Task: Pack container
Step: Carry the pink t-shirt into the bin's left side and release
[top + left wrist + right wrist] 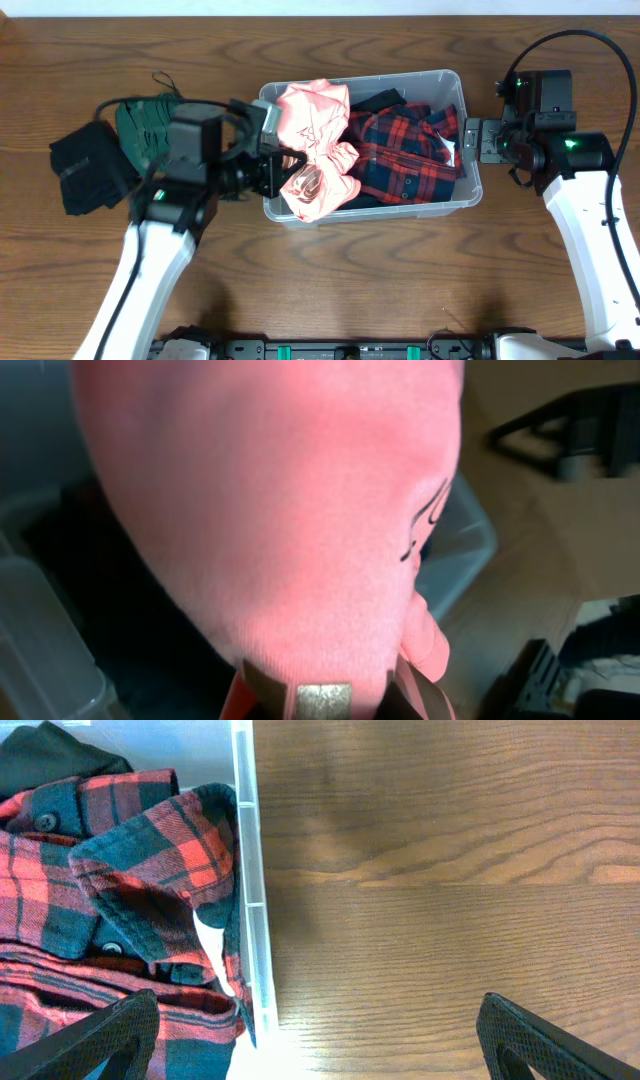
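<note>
The container (452, 82) is a clear plastic bin in the middle of the table. A red and dark plaid shirt (405, 150) fills its right half, with a dark garment under it. My left gripper (285, 165) is shut on a pink garment (318, 145) that hangs over the bin's left part; in the left wrist view the pink cloth (290, 510) fills the frame between the fingers (325, 695). My right gripper (470, 140) is open and empty over the bin's right wall (248, 870), one finger above the plaid shirt (110, 910), the other above the table.
A dark green garment (145, 120) and a black garment (85, 165) lie on the wooden table left of the bin, behind my left arm. Bare wood lies right of the bin (450, 870).
</note>
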You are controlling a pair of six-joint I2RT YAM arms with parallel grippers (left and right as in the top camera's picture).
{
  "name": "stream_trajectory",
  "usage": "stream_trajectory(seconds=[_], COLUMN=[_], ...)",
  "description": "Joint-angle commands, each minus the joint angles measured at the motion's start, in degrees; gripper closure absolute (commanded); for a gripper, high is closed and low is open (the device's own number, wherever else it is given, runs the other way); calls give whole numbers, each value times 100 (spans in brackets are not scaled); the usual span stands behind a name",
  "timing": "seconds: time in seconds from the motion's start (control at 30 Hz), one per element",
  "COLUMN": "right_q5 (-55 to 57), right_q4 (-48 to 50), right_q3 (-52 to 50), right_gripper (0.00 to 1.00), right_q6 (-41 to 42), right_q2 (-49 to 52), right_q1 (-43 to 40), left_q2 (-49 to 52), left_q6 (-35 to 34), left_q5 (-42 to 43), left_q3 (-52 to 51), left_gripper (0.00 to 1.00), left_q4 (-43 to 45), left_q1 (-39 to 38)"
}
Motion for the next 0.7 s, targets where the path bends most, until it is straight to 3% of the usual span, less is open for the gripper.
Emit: stream_trajectory(seconds=[0.0, 0.1, 0.13, 0.17, 0.2, 0.23, 0.27, 0.37, 0.5, 0.67], right_q5=[72, 72, 74, 74, 74, 74, 74, 74, 72, 74], right_q4=[-7, -7, -9, -9, -13, -17, -20, -20, -20, -15], right_q3=[-11, -11, -11, -11, -11, -11, -11, -11, -11, -11], right_gripper=[1, 1, 1, 1, 1, 1, 1, 1, 1, 1], right_q6=[96, 96, 94, 94, 94, 94, 94, 94, 94, 94], right_q2=[-26, -26, -26, -26, -26, -26, -26, -26, -26, -26], right_q1=[-26, -26, -26, -26, -26, -26, -26, -26, -26, -26], left_q2=[492, 914, 1036, 1141, 1237, 1283, 1290, 1191, 929, 785], left_q6=[-37, -17, -17, -20, -22, -22, -22, 52, 151, 151], left_q5=[-195, -546, -640, -662, -654, -636, -636, -675, -1460, -1567], left_q3=[151, 157, 164, 184, 223, 284, 376, 841, 1687, 2024], left_gripper=[94, 92, 83, 63, 35, 15, 2, 2, 2, 2], left_q4=[214, 326, 343, 341, 313, 238, 103, -479, -1248, -1239], left_q1=[28, 35, 35, 37, 39, 39, 39, 39, 22, 22])
